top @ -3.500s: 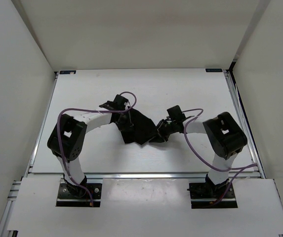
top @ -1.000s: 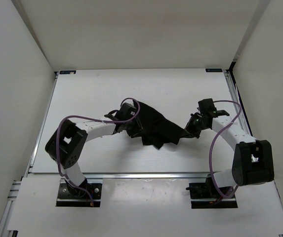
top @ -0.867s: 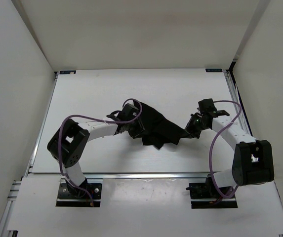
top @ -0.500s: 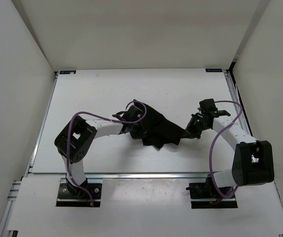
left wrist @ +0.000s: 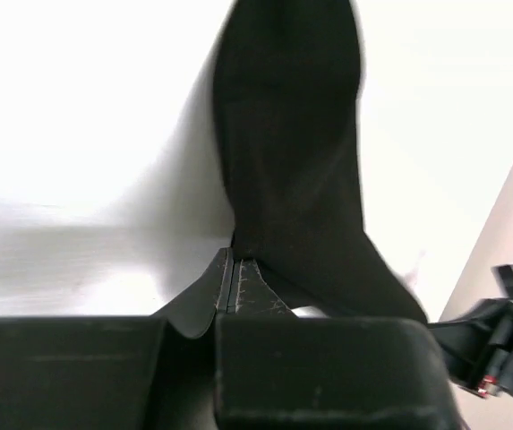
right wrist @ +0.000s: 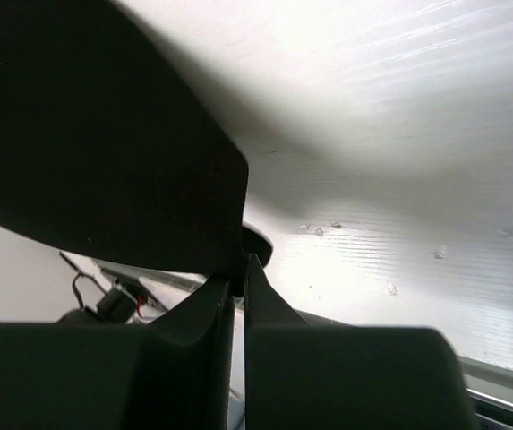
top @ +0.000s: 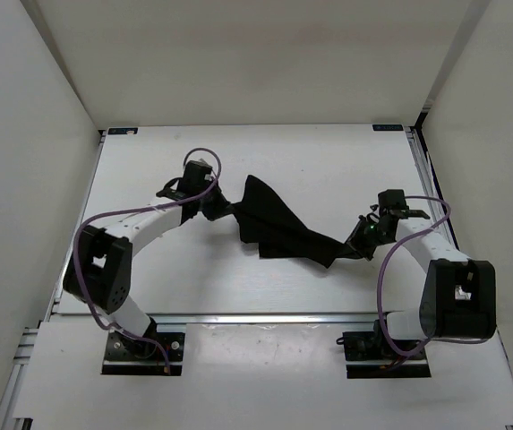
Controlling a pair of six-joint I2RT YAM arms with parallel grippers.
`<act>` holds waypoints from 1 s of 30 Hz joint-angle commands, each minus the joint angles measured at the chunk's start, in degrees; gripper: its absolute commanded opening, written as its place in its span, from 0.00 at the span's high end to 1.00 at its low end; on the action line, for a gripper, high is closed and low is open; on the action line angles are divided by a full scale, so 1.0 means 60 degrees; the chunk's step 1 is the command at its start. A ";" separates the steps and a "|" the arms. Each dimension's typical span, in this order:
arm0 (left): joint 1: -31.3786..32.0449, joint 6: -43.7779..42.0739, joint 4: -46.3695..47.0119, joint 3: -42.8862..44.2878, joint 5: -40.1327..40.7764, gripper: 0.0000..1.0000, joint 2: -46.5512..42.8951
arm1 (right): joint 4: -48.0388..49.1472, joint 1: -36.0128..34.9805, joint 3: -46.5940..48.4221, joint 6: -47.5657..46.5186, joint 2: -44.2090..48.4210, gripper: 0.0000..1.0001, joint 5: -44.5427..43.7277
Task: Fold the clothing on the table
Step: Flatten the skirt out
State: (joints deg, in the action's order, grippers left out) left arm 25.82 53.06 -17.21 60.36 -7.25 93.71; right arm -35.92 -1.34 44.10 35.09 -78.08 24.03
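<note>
Pinching the left end of the plain black soft fabric garment [top: 278,228] with the left hand [top: 226,210], closed tight on a fold. Clamping the opposite, right end with the right hand [top: 356,245], likewise shut on cloth. Holding the garment stretched as a creased, slanting band between the two, over the middle of the large flat white worktop [top: 149,170]. Losing both grip points from above, with black fingers merging into black fabric. Catching only a blurred dark strip running away from the fingertips [left wrist: 254,291] in the left wrist view, with the pinched edge buried between them. Filling the upper left of the right wrist view with featureless dark cloth, cut off by the frame. Not being able to tell whether the garment's middle is touching the worktop or hanging clear.
</note>
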 commanded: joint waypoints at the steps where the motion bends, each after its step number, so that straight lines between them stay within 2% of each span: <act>1: -0.0494 -0.0610 -0.0457 -0.0434 0.0592 1.00 -0.0735 | -0.0063 0.0122 -0.0172 -0.0531 -0.0256 1.00 0.0242; 5: -0.0613 -0.0859 -0.0295 -0.1079 0.0329 1.00 -0.0590 | 0.0069 -0.0039 -0.0201 -0.0648 -0.0695 1.00 0.0389; 6: -0.0511 -0.1005 -0.0368 -0.1008 0.0184 0.93 -0.0488 | 0.0069 -0.0141 -0.0128 -0.0692 -0.0755 1.00 0.0360; 8: -0.0437 -0.1181 -0.0368 -0.1050 -0.0095 0.62 -0.0195 | 0.0113 -0.0288 -0.0026 -0.0707 -0.1003 1.00 0.0287; 12: -0.0481 -0.1109 0.0565 -0.1868 -0.0827 0.47 -0.0339 | 0.0289 -0.0361 0.0151 -0.0691 -0.1385 1.00 0.0272; 18: -0.0159 -0.0861 0.1023 -0.2339 -0.1282 0.46 -0.1203 | 0.0304 -0.0436 0.0473 -0.0722 -0.1693 1.00 0.0243; 23: 0.0251 0.0340 0.2106 -0.3189 -0.1824 0.47 -0.1513 | 0.0230 -0.0508 0.0517 -0.0722 -0.1825 1.00 0.0199; 30: 0.0559 0.0386 0.0892 -0.2736 -0.0771 0.49 -0.1161 | -0.0106 -0.0567 0.0809 -0.0824 -0.1986 1.00 0.0081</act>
State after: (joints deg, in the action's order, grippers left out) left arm 28.71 54.30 -9.37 42.09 -14.94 86.91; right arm -35.11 -4.34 46.37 31.05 -89.67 24.93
